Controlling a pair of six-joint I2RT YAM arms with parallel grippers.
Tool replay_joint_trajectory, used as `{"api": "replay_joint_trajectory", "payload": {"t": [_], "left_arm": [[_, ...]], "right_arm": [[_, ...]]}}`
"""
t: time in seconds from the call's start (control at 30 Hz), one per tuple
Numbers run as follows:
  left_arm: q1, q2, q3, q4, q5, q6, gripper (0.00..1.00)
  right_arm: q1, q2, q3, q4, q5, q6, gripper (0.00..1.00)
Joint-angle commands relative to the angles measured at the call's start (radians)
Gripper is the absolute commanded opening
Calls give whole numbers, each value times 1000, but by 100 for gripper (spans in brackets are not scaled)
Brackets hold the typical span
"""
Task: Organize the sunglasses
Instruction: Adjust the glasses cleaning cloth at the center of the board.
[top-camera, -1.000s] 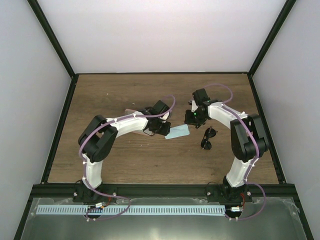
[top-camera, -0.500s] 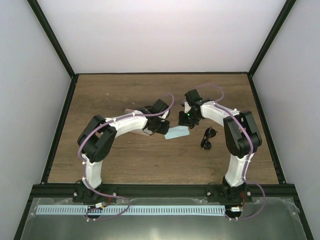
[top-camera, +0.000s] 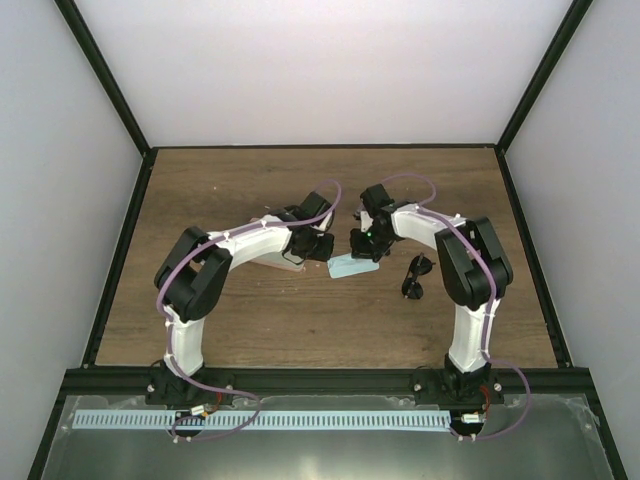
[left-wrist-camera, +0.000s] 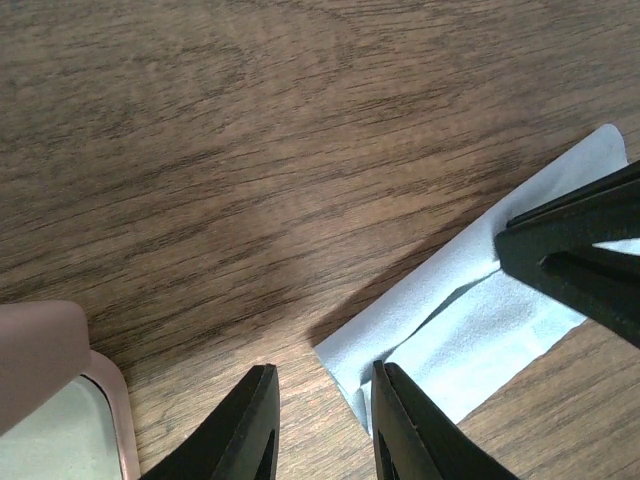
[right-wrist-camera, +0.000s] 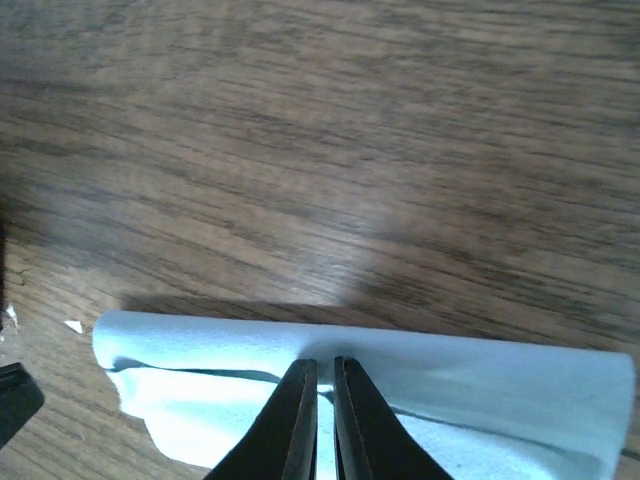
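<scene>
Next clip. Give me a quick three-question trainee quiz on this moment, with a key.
1. True or false: the sunglasses lie inside the pink case.
2. What does the right pincer grip? A) the blue cloth B) the sunglasses C) nothing
3. Fill in: the left pincer is ___ (open or shut).
Key: 1 false; 2 C; 3 open.
</scene>
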Motion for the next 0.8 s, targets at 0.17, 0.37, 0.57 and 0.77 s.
{"api": "replay_joint_trajectory", "payload": {"t": [0.17,0.37,0.57,0.77], "left_arm": [[1,-22,-12,-6,9,3,29],[2,-29,-30,10,20,-7,29],[2,-30,-36,18,28,-15,29],[1,-38,-44,23,31,-21,29]], "right_arm": [[41,-9,21,-11,-22,25,8],[44,-45,-20,-11,-24,38,8],[46,-73,-47,-14,-28,46,8],[51,-105,-68,-22,-33,51,8]]}}
